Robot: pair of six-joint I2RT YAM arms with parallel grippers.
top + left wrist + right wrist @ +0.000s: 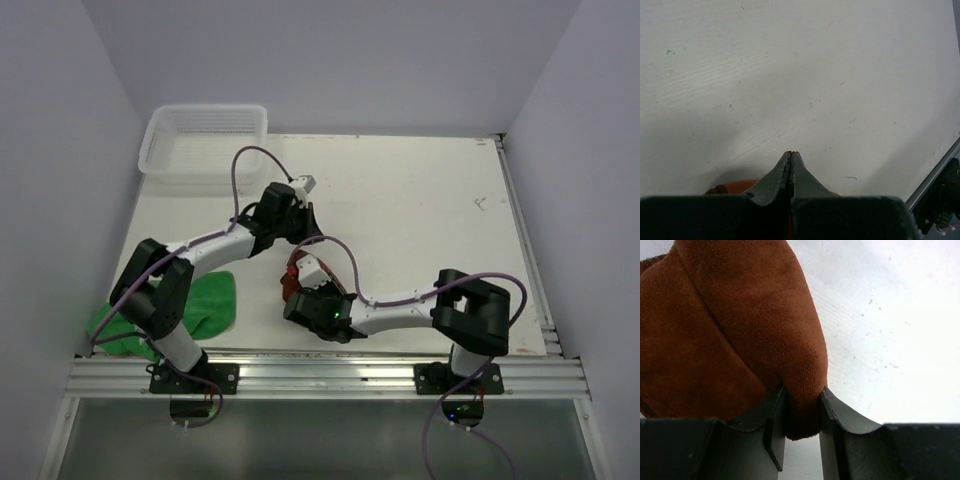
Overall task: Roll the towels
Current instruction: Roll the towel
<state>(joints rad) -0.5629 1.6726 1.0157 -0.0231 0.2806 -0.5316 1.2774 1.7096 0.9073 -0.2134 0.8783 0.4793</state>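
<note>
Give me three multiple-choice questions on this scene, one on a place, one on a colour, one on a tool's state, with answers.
1. Where does the green towel lie? A) near left of the table B) far right corner C) centre
2. What colour is the towel in the right tool? A) green B) white C) rust-brown
3. How is the left tool? A) wide open B) shut, empty C) shut on cloth
1 A, top view shows it there; 2 C, the rust-brown towel is pinched there; 3 B, jaws meet, nothing between.
</note>
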